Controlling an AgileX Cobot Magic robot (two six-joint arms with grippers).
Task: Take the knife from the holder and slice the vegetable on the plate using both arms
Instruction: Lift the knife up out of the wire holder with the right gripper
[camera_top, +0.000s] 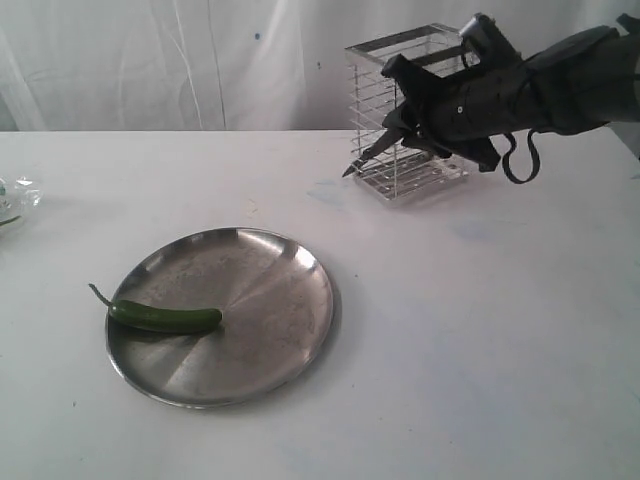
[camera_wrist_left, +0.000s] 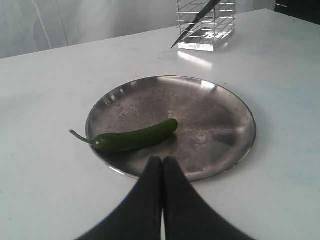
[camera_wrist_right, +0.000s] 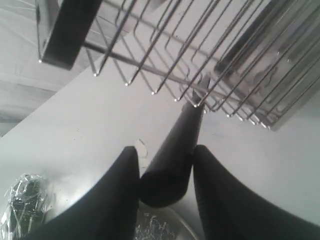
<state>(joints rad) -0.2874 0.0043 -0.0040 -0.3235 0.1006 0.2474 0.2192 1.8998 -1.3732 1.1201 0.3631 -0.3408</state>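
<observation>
A green chili, the vegetable (camera_top: 165, 318) (camera_wrist_left: 135, 137), lies on the left part of the steel plate (camera_top: 270, 290) (camera_wrist_left: 215, 125). At the back right stands the wire holder (camera_top: 400, 42) (camera_wrist_left: 205, 25) (camera_wrist_right: 165, 55). The black knife (camera_top: 362, 160) (camera_wrist_left: 192, 25) (camera_wrist_right: 175, 160) leans in it, its tip poking out through the wires towards the plate. My right gripper (camera_top: 400, 125) (camera_wrist_right: 165, 150) is at the holder, and its fingers are closing around the knife's handle. My left gripper (camera_wrist_left: 162, 160) is shut and empty, high over the table and well back from the plate. It is outside the exterior view.
Crumpled clear plastic (camera_top: 20, 190) (camera_wrist_right: 25, 200) lies at the table's far left edge. A white curtain hangs behind the white table (camera_top: 480, 330). The right arm's bulk hangs over the table's back right corner.
</observation>
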